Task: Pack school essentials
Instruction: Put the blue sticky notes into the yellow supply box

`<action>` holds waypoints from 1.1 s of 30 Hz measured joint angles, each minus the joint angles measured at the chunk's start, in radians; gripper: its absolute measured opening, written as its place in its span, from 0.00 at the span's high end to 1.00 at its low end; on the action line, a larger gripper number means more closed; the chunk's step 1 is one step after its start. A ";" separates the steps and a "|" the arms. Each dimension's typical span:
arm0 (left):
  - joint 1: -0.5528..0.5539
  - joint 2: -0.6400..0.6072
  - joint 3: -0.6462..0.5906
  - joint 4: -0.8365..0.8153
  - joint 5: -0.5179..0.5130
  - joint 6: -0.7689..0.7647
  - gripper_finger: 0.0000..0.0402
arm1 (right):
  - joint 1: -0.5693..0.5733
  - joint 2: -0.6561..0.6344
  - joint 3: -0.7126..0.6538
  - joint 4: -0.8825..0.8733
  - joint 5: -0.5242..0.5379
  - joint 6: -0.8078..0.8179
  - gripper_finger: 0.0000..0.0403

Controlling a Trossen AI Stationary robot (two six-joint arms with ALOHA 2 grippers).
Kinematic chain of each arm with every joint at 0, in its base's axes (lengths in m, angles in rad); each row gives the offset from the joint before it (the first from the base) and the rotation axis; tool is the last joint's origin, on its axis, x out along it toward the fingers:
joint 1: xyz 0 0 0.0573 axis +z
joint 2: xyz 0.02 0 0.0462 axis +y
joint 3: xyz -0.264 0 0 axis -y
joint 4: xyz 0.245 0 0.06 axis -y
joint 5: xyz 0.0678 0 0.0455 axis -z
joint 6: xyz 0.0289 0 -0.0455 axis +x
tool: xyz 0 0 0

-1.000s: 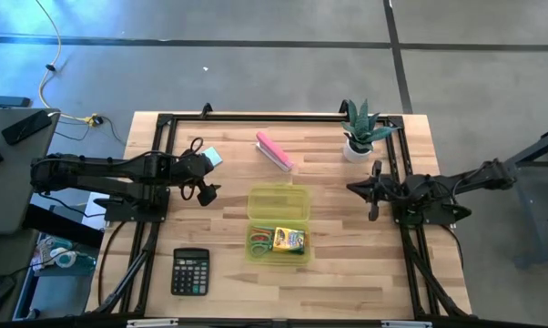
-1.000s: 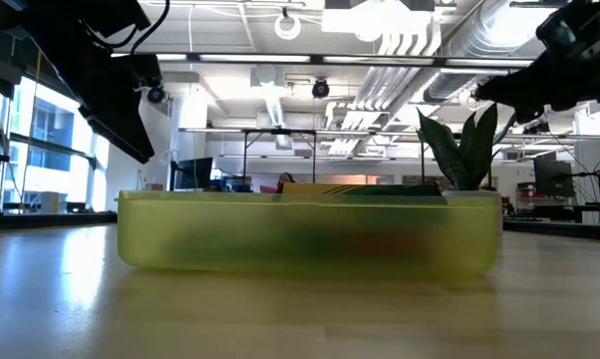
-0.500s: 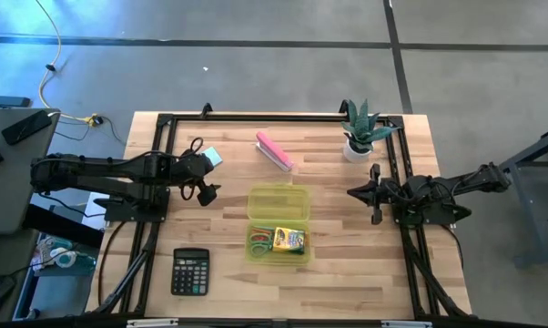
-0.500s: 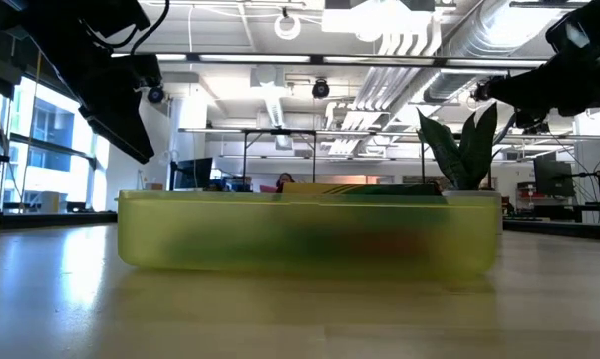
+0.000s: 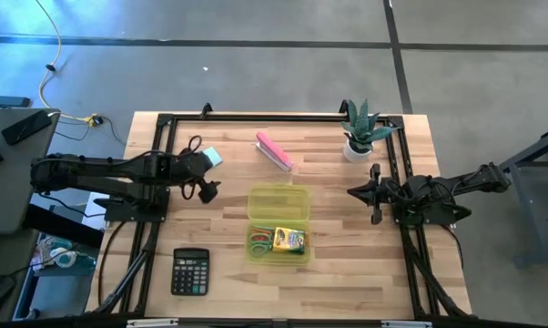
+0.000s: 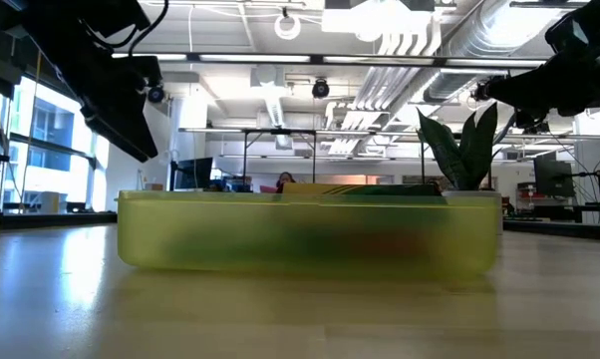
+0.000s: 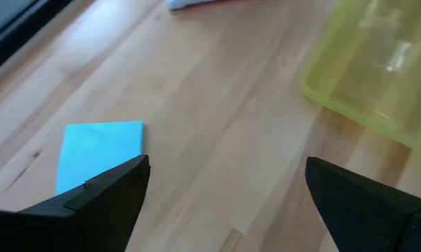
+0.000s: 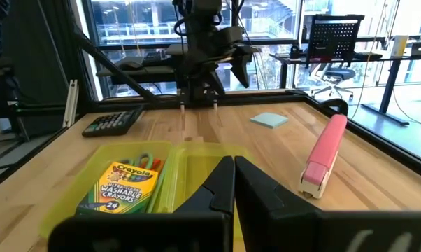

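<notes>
Hovering wide open near the blue note pad (image 7: 98,152), left gripper (image 7: 224,192); right gripper (image 8: 234,183) pinched closed on nothing.

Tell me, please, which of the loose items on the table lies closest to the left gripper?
The light-blue note pad, lying right beside the open left gripper. The pink block sits farther toward the plant, and the black calculator lies near the table's front edge.

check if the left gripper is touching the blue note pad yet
Apart. The left wrist view shows the left gripper open, bare wood between its fingers, and the blue note pad lying flat beyond one fingertip, not between them.
</notes>
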 joint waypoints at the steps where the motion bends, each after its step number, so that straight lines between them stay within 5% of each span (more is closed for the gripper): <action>1: 0.000 0.000 0.000 0.000 -0.013 -0.010 0.07 | 0.000 0.000 0.000 0.000 0.000 0.000 1.00; 13: 0.058 0.000 0.000 0.026 -0.045 -0.042 0.07 | 0.000 0.000 0.000 -0.001 0.000 0.000 1.00; 33: 0.441 0.008 0.000 0.022 0.135 0.141 0.07 | 0.000 0.000 0.000 -0.001 0.000 0.000 1.00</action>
